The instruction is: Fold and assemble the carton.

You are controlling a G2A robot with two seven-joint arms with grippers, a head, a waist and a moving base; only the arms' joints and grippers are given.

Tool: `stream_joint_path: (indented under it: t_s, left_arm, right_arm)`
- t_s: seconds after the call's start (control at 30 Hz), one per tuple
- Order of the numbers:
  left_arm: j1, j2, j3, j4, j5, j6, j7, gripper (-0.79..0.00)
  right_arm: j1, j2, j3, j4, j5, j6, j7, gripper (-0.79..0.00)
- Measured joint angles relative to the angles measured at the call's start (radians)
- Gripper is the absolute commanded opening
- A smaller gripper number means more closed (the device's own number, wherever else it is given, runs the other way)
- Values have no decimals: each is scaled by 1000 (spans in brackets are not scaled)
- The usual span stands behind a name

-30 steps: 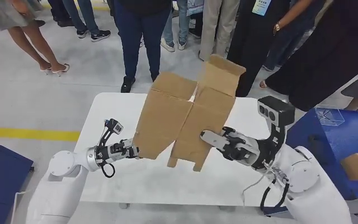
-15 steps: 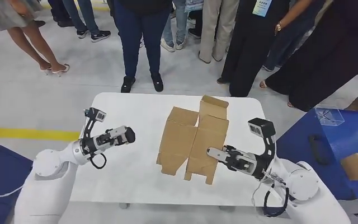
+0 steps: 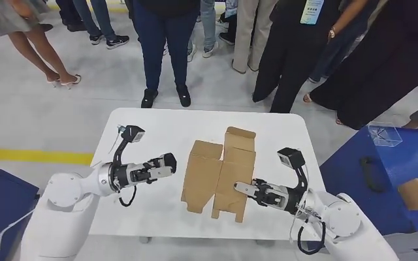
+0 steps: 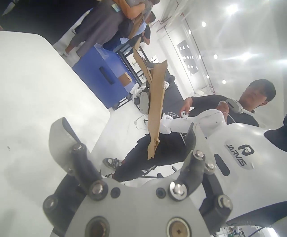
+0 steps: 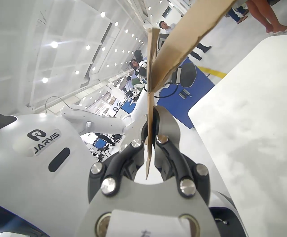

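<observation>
The flat brown cardboard carton is held over the white table, 1 edge pinched between the closed jaws of the right gripper. The jaws of the left gripper are spread wide, empty, well apart from it. Held by 1 thin edge, it could swing or slip out.

A white table stands on pale grey floor with a yellow line, under ceiling lights.

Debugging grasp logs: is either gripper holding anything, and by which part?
Right gripper is shut on the carton, pinching the thin edge of the panel on its side. Left gripper is open and holds nothing, apart from the carton.
</observation>
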Motion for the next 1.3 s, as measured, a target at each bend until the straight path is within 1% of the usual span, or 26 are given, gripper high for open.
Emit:
stream_joint_path:
  t_s: [0.03, 0.07, 0.13, 0.17, 0.2, 0.23, 0.3, 0.33, 0.47, 0.5, 0.53, 0.77, 0.97, 1.0, 1.07, 1.1, 1.2, 1.3]
  left_arm:
    - [-3, -1, 14, -7, 4, 2, 3, -191]
    - [-6, -2, 26, -13, 7, 3, 5, -231]
    - [-12, -4, 50, -24, 7, 6, 11, -348]
    - [-13, -4, 57, -28, 6, 8, 14, -394]
    - [-15, -4, 65, -33, 7, 9, 15, -409]
    - [-16, -4, 69, -37, 8, 10, 16, -477]
    - [-16, -4, 77, -44, 3, 8, 18, -748]
    - [-17, -3, 80, -46, -1, 6, 18, -785]
    - [-15, -2, 83, -54, -28, -15, 15, -785]
    - [-13, -1, 82, -56, -38, -25, 12, -785]
    - [-12, -1, 81, -58, -46, -32, 9, -785]
    - [0, 5, 68, -69, -115, -87, -25, -785]
    - [11, 10, 56, -75, -151, -87, -36, -785]
    - [14, 11, 54, -74, -154, -79, -35, -785]
    - [17, 13, 52, -71, -157, -67, -33, -785]
    - [19, 14, 51, -69, -159, -57, -32, -785]
    - [23, 16, 51, -65, -170, -35, -27, -785]
    - [25, 18, 47, -59, -181, -24, -20, -785]
  right_arm:
    - [2, -1, -2, 0, -3, -2, 0, -785]
    - [5, -2, -4, 0, -7, -4, 0, -785]
    - [9, -4, -8, 2, -12, -9, -1, -785]
    - [11, -4, -9, 2, -14, -12, -1, -785]
    - [13, -5, -11, 3, -15, -16, -2, -785]
    - [14, -6, -13, 3, -16, -18, -2, -785]
    - [16, -8, -16, 1, -20, -19, -4, -785]
    - [17, -9, -18, -1, -22, -19, -5, -785]
    - [23, -12, -26, -3, -32, -17, -15, -785]
    - [25, -13, -27, -1, -35, -20, -17, -548]
    - [27, -14, -28, 2, -40, -23, -17, 0]
    - [47, -18, -39, 32, -50, -47, -7, 0]
    - [48, -18, -38, 31, -51, -47, -8, 0]
    - [59, -17, -25, 25, -64, -61, -11, 0]
    - [82, -12, 30, 9, -136, -115, -12, 0]
    - [84, -11, 70, -5, -207, -155, -33, 0]
    - [90, -3, 183, -43, -379, -233, -92, 0]
    - [88, 2, 283, -73, -500, -278, -126, 0]
